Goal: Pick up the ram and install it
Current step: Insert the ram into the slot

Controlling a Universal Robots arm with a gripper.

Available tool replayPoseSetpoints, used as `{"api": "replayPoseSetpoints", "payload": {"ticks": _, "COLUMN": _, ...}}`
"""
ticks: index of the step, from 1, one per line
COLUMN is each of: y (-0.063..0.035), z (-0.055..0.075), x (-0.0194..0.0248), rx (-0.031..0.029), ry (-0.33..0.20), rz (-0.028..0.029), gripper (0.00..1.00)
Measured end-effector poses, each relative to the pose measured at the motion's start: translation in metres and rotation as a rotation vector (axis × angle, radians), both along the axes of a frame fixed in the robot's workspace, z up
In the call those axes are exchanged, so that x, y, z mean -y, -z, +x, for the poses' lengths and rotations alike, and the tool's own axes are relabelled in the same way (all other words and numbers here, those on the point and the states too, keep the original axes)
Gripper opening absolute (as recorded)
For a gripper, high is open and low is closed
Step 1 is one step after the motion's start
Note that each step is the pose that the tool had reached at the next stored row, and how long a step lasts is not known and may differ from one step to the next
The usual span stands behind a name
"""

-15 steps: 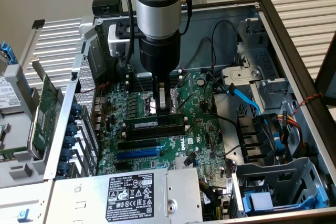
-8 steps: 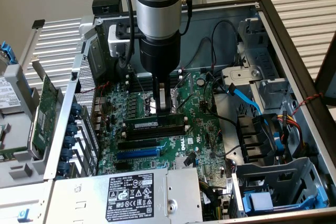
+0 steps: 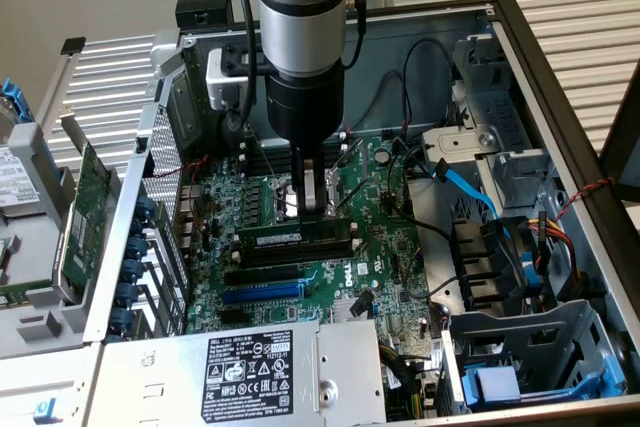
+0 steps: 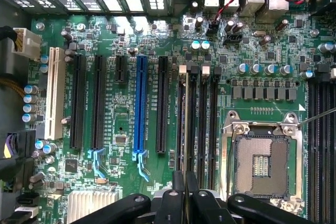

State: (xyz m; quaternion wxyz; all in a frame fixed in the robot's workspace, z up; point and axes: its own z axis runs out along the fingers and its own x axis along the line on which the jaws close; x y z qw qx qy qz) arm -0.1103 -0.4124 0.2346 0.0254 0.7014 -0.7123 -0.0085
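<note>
Closest to the wrist camera, the gripper (image 4: 185, 182) is being shown with its black fingers (image 4: 177, 188) drawn almost fully together, and the ram (image 4: 185, 124) is being pinched between them by its upper edge. That ram is being seen edge-on as a thin line running straight away from the fingertips. It is lying along the first of the black memory slots (image 4: 202, 124), between a black expansion slot (image 4: 162, 103) and the bare CPU socket (image 4: 261, 161).

In the exterior view, the ram (image 3: 295, 235) is being held upright on its long edge in the middle of the frame, directly beneath the gripper (image 3: 312, 202). Its long axis is being laid from the exterior view's left to the exterior view's right, parallel with the slots on the motherboard (image 3: 390, 247). The grip is being taken near the middle of its length, a little toward the exterior view's right.

By judgement, the ram is being set into its slot, though whether the lower edge is fully seated cannot be told. The power supply (image 3: 250, 367) is being seen at lower centre.
</note>
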Motion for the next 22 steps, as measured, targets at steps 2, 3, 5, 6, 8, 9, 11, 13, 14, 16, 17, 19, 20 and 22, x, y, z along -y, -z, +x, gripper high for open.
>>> {"api": "replayPoseSetpoints", "payload": {"ticks": 2, "y": 0.0006, "z": 0.0, "x": 0.0, "rx": 0.0001, "ry": 0.0, "rz": 0.0002, "gripper": 0.13}}
{"api": "replayPoseSetpoints", "payload": {"ticks": 3, "y": 0.0008, "z": 0.0, "x": 0.0, "rx": 0.0, "ry": 0.0, "rz": 0.0, "gripper": 0.13}}
{"api": "replayPoseSetpoints", "payload": {"ticks": 5, "y": 0.0013, "z": 0.0, "x": 0.0, "rx": 0.0003, "ry": 0.0, "rz": 0.0, "gripper": 0.13}}
{"api": "replayPoseSetpoints", "payload": {"ticks": 6, "y": 0.0014, "z": -0.0001, "x": 0.0, "rx": 0.0004, "ry": 0.0, "rz": 0.0001, "gripper": 0.13}}
{"api": "replayPoseSetpoints", "payload": {"ticks": 8, "y": 0.0018, "z": -0.0002, "x": 0.0, "rx": 0.0006, "ry": 0.0, "rz": 0.0001, "gripper": 0.13}}
{"api": "replayPoseSetpoints", "payload": {"ticks": 9, "y": 0.0021, "z": -0.0003, "x": 0.0, "rx": 0.0008, "ry": 0.0, "rz": 0.0002, "gripper": 0.13}}
{"api": "replayPoseSetpoints", "payload": {"ticks": 11, "y": 0.0027, "z": -0.0004, "x": 0.0, "rx": 0.001, "ry": 0.0, "rz": 0.0001, "gripper": 0.13}}
{"api": "replayPoseSetpoints", "payload": {"ticks": 13, "y": 0.0034, "z": -0.0006, "x": -0.0001, "rx": 0.0013, "ry": 0.0, "rz": 0.0, "gripper": 0.13}}
{"api": "replayPoseSetpoints", "payload": {"ticks": 14, "y": 0.0035, "z": -0.0006, "x": 0.0, "rx": 0.0013, "ry": 0.0, "rz": -0.0001, "gripper": 0.13}}
{"api": "replayPoseSetpoints", "payload": {"ticks": 16, "y": 0.004, "z": -0.0006, "x": -0.0001, "rx": 0.0015, "ry": 0.0, "rz": -0.0001, "gripper": 0.13}}
{"api": "replayPoseSetpoints", "payload": {"ticks": 17, "y": 0.004, "z": -0.0007, "x": -0.0001, "rx": 0.0015, "ry": 0.0, "rz": -0.0001, "gripper": 0.13}}
{"api": "replayPoseSetpoints", "payload": {"ticks": 19, "y": 0.004, "z": -0.0007, "x": 0.0, "rx": 0.0016, "ry": 0.0, "rz": 0.0, "gripper": 0.13}}
{"api": "replayPoseSetpoints", "payload": {"ticks": 20, "y": 0.004, "z": -0.0007, "x": 0.0002, "rx": 0.0016, "ry": 0.0, "rz": 0.0, "gripper": 0.13}}
{"api": "replayPoseSetpoints", "payload": {"ticks": 22, "y": 0.0039, "z": -0.0006, "x": 0.0005, "rx": 0.0015, "ry": 0.0, "rz": -0.0001, "gripper": 0.13}}
